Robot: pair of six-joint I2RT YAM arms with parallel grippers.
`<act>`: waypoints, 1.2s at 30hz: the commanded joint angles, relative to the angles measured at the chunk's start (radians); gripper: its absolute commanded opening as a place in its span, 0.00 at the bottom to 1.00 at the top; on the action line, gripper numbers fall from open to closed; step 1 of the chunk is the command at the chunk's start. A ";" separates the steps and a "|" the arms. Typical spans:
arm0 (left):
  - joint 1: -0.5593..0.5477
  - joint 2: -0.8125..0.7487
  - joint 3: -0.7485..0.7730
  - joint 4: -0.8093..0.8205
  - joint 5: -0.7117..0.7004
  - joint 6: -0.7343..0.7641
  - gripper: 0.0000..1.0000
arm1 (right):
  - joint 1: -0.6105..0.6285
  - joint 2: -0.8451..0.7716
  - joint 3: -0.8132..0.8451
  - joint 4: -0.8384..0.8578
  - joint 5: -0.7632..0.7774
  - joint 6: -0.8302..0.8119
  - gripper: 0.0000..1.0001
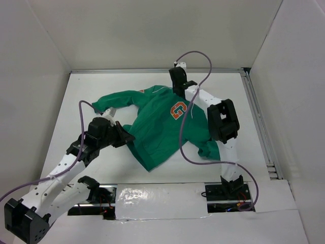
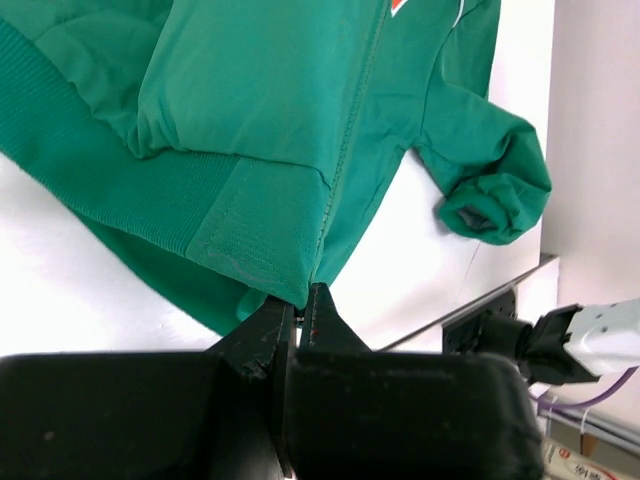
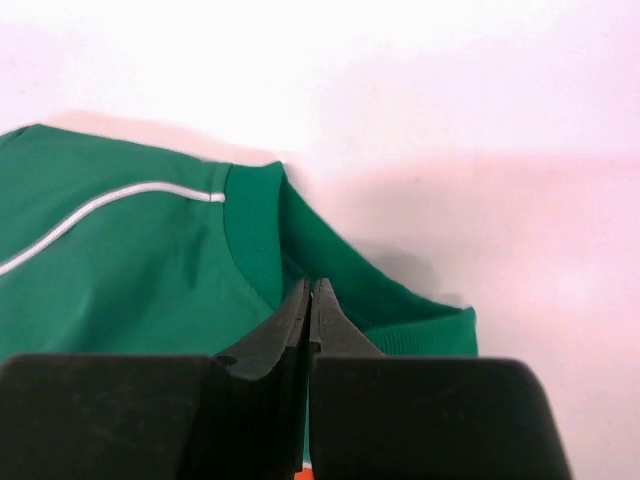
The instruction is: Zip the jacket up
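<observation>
On your left, the left claw [image 1: 126, 136] is pinched tight on the jacket [image 1: 157, 127]. Its wrist view shows the tips [image 2: 303, 303] closed on the ribbed hem [image 2: 230, 215], right where the zip line [image 2: 345, 160] runs out at the bottom edge. That hold looks like your anchor, keeping the front taut from below.

The jacket lies across the middle of the worktop [image 1: 127, 170], front up and turned at an angle, with the hem toward the left arm and the neck toward the far edge. The orange G patch [image 1: 177, 110] faces up. One sleeve is spread toward the far left, and the other is bunched near the right arm with its cuff [image 2: 490, 205] curled open. From the left wrist view the two front panels appear joined along the zip line, though the teeth are too fine to see.

On your right, the right claw [image 1: 179, 91] sits at the neck. Its tips [image 3: 310, 295] are closed to a sliver against the collar [image 3: 250, 230], beside the white piping [image 3: 100, 205]. You cannot tell whether they hold the zip pull or only fabric.

By this layout, you seem to be at the last stretch of the zip. If the pull is in the right claw, run it to the collar's top edge while the left claw resists at the hem. Check that the panels meet at the neck before you let go.
</observation>
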 commanded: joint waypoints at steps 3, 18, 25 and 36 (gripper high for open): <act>-0.003 0.007 -0.024 -0.094 0.029 -0.043 0.00 | -0.114 0.192 0.334 -0.105 0.081 -0.033 0.00; 0.015 0.191 0.045 -0.315 -0.032 -0.218 0.99 | -0.165 -0.062 0.140 -0.015 -0.097 0.030 1.00; 0.012 0.070 0.157 -0.355 -0.139 -0.186 0.99 | -0.206 -0.442 -0.215 0.149 -0.258 0.220 1.00; 0.019 0.125 0.339 -0.173 -0.180 0.088 0.99 | -0.209 -1.074 -0.809 0.186 -0.099 0.352 1.00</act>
